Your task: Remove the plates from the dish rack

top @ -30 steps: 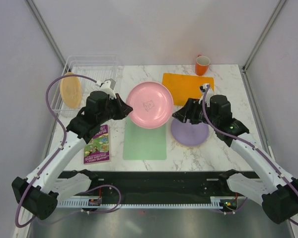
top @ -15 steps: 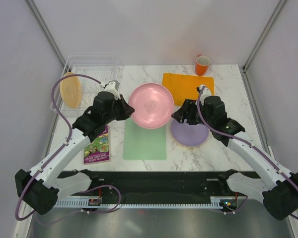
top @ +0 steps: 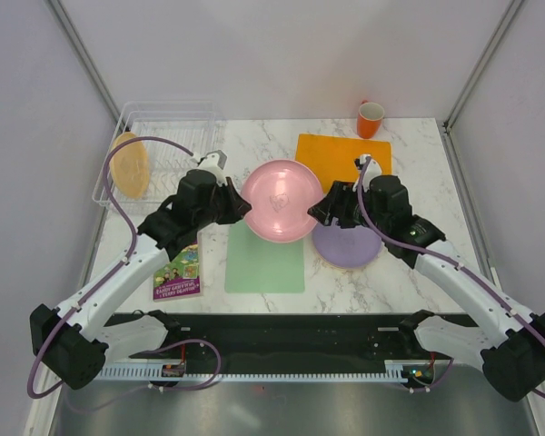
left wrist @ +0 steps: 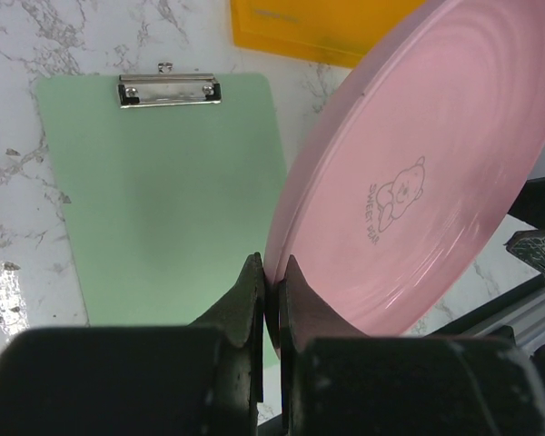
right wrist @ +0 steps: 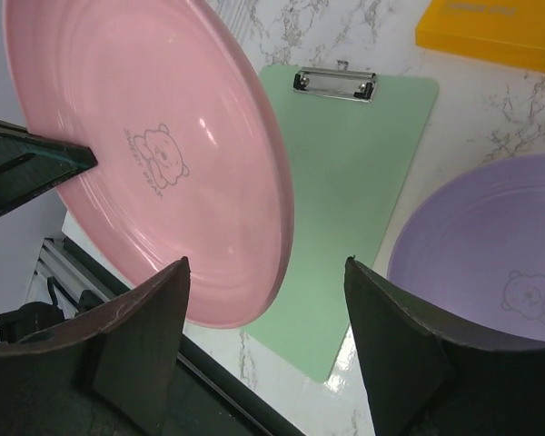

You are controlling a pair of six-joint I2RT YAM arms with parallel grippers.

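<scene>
My left gripper (top: 241, 204) is shut on the left rim of the pink plate (top: 281, 201) and holds it tilted above the table's middle. In the left wrist view my left gripper (left wrist: 270, 272) pinches the pink plate's (left wrist: 418, 173) edge. My right gripper (top: 320, 211) is open at the plate's right rim. In the right wrist view my right gripper (right wrist: 265, 272) is open and the pink plate's (right wrist: 154, 154) rim lies between the jaws, not touched. The lilac plate (top: 347, 243) lies flat on the table under my right arm. One yellow-orange plate (top: 129, 164) stands in the dish rack (top: 168, 123) at the back left.
A green clipboard (top: 264, 257) lies under the pink plate. An orange board (top: 331, 153) lies at the back right, an orange mug (top: 370, 119) behind it. A booklet (top: 179, 269) lies at the left front.
My left gripper has carried the pink plate to the right, toward my right gripper. My right gripper has moved only slightly left, at the plate's right rim.
</scene>
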